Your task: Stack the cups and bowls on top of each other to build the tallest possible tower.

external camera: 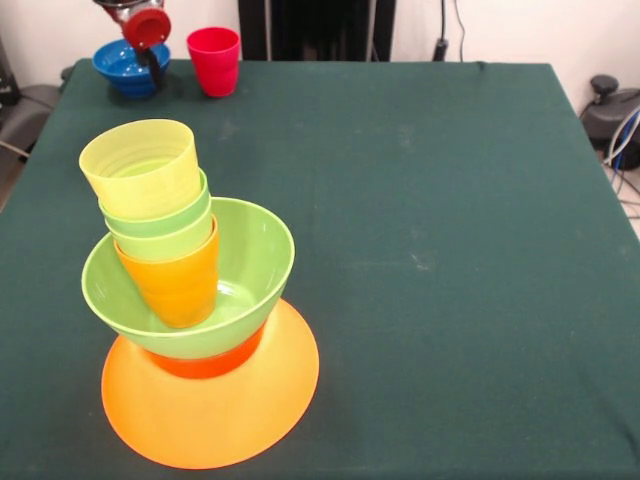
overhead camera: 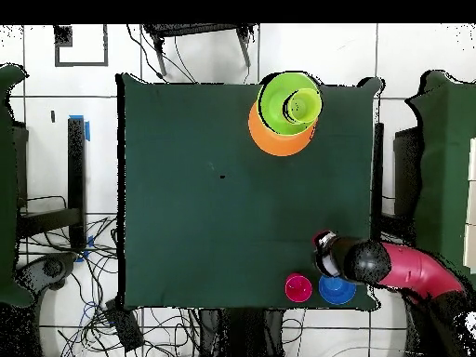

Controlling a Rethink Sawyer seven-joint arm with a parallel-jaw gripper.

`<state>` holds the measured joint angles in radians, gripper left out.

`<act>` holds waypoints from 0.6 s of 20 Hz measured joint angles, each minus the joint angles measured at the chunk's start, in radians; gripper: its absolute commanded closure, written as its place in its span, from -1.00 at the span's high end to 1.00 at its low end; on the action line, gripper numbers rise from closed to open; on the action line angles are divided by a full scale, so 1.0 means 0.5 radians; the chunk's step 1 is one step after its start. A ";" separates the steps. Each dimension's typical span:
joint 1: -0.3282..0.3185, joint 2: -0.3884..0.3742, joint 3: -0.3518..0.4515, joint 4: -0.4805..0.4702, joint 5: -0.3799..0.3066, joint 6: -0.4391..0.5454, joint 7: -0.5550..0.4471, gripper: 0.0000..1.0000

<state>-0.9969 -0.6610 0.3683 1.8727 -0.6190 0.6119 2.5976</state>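
Orange base, green bowl, four nested cups: tower up at one table corner

Orange is the base colour: the very large orange bowl (external camera: 210,410) lies upside down, rim flat on the green tablecloth (external camera: 420,200), near the front-view camera on the left. On it sits a small orange-red bowl (external camera: 215,360), mostly hidden, only a band showing under the next piece. Above that the lime green bowl (external camera: 255,250) sits mouth up.

Inside the green bowl is a nest of cups, all mouth up: orange cup (external camera: 180,285) at the bottom, then two lime green rims (external camera: 165,232), then the yellow cup (external camera: 140,165) on top. Four cups counted in the nest. The nest's long axis is not vertical; it tilts toward the picture's upper left in the front view, leaning on the bowl's left wall. The tower (overhead camera: 286,116) overall stands upright on the overhead view's far edge, right of centre.

Off the tower: one red cup (external camera: 214,60), upright, mouth up, at the far-left part of the table, and one blue bowl (external camera: 128,66), mouth up, just beside it. Apart, not touching.

Gripper (external camera: 148,40) hangs beside the blue bowl with its own red round housing above the fingers; cannot tell how the fingers stand. The arm (overhead camera: 414,268) enters from the overhead view's lower right.

Count: 3 bowls in tower, 1 loose; 4 cups in tower, 1 loose.
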 measured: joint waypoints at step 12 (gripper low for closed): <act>-0.009 0.081 -0.011 -0.001 -0.159 0.000 0.000 1.00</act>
<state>-1.0014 -0.6204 0.3630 1.8724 -0.6985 0.6119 2.5976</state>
